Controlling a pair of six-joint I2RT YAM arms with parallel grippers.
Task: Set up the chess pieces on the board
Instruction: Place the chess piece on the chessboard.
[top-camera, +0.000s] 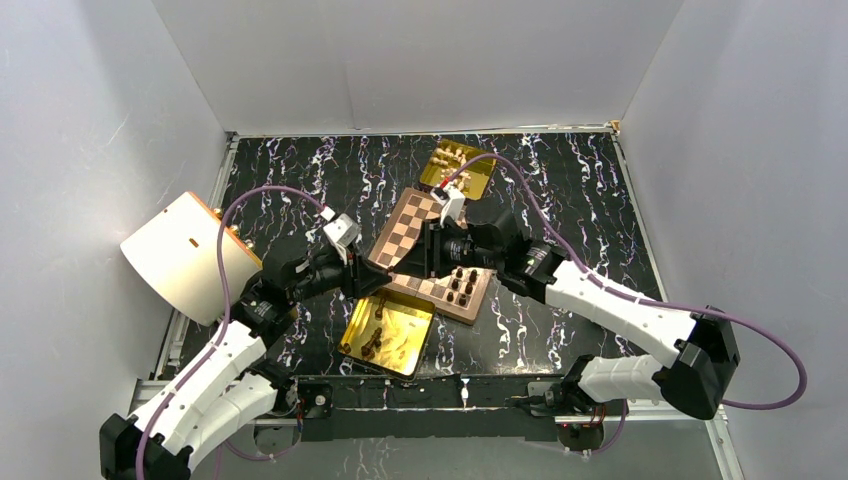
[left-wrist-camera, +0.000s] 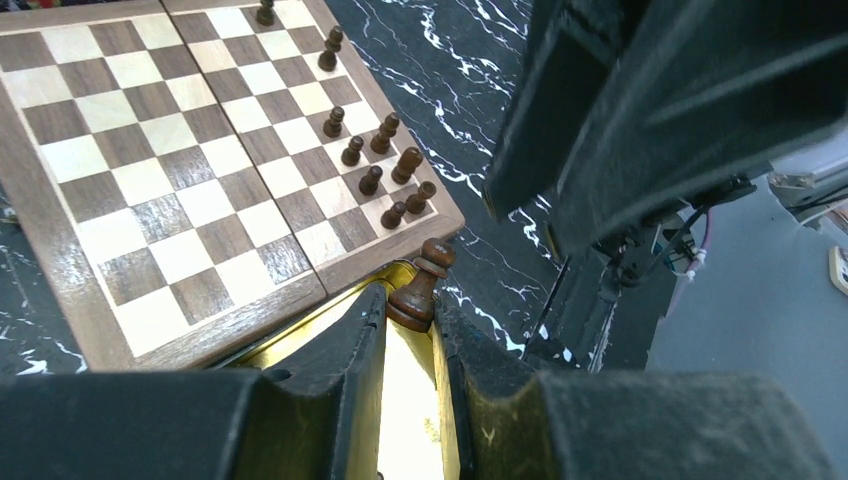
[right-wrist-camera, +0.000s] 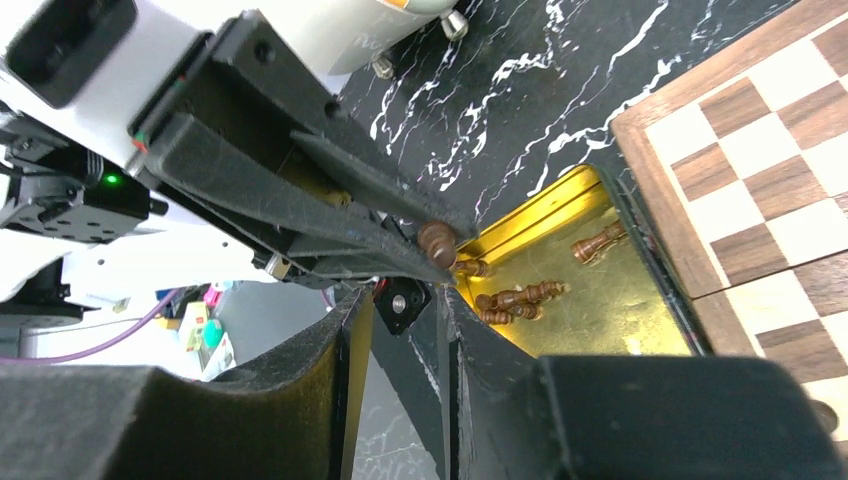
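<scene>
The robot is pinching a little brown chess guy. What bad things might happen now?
The left end effector pinches the dark piece only at its base, so it might tip or slip out and fall into the gold tray below.
The right end effector hangs close to the left one; the arms could bump.
The standing pieces crowd one corner of the board; setting another down may topple them.

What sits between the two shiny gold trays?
The chessboard, dark pieces on it, between the far tray and near tray; the top view shows it.
</scene>
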